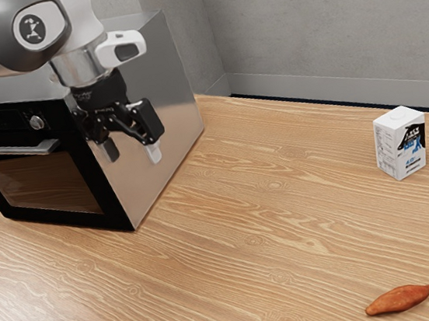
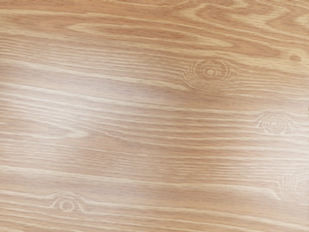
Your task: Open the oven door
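Oven on wood table, by the table edge at the exterior view's left, door closed, bar handle across it. Gripper open, pointing down, near oven's side panel, apart from handle. White carton upright near table's far edge, exterior view's right. Sweet potato lying well apart from far edge, lower right.

Table: light wood, wavy grain; knots in the surface in the wrist view (one ringed like a target). Carton: white, black and blue print, upright near the table's far edge, toward the exterior view's right. Orange-brown item: elongated, tapered at both ends, lying on the table nearer the camera, apart from the carton. Behind: grey wall, paler baseboard along its foot.
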Robot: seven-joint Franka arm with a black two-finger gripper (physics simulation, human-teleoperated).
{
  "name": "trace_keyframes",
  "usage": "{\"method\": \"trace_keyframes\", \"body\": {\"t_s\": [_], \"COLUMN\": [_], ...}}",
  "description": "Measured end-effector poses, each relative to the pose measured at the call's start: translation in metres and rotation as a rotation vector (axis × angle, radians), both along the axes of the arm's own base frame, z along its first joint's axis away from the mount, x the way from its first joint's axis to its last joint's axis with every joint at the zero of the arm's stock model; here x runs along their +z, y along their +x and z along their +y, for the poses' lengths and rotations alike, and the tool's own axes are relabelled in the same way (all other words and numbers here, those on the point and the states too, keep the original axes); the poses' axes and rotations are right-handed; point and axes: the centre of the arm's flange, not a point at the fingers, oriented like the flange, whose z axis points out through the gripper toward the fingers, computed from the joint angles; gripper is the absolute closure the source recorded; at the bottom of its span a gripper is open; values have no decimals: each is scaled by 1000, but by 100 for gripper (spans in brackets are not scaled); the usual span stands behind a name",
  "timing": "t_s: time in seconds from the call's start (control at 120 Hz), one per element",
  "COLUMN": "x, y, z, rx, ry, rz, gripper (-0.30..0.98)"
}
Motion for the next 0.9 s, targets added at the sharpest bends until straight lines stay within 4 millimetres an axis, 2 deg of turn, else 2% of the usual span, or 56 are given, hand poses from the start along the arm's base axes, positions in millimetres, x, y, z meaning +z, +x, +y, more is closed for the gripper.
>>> {"method": "trace_keyframes", "body": {"t_s": [0.133,0.15,0.167,0.208,0.233,0.258,0.283,0.325,0.358,0.392,0.433,0.508,0.683,0.9], "x": [7,20,43,104,130,143,147,136,126,112,96,69,36,31], "y": [2,-3,-14,-54,-77,-95,-111,-143,-167,-181,-190,-191,-189,-203], "z": [4,4,3,-1,4,29,69,148,194,222,243,259,278,294], "rx": [9,8,3,-23,-36,-11,46,158,217,236,228,175,50,-53], "ry": [0,2,0,-5,-12,-16,-15,-23,-32,-39,-46,-36,28,59], "rz": [-35,-61,-109,-232,-289,-320,-332,-322,-311,-295,-274,-224,-143,-122], "gripper": [0,0,0,0,0,1,1,1,0,0,0,0,0,0]}}
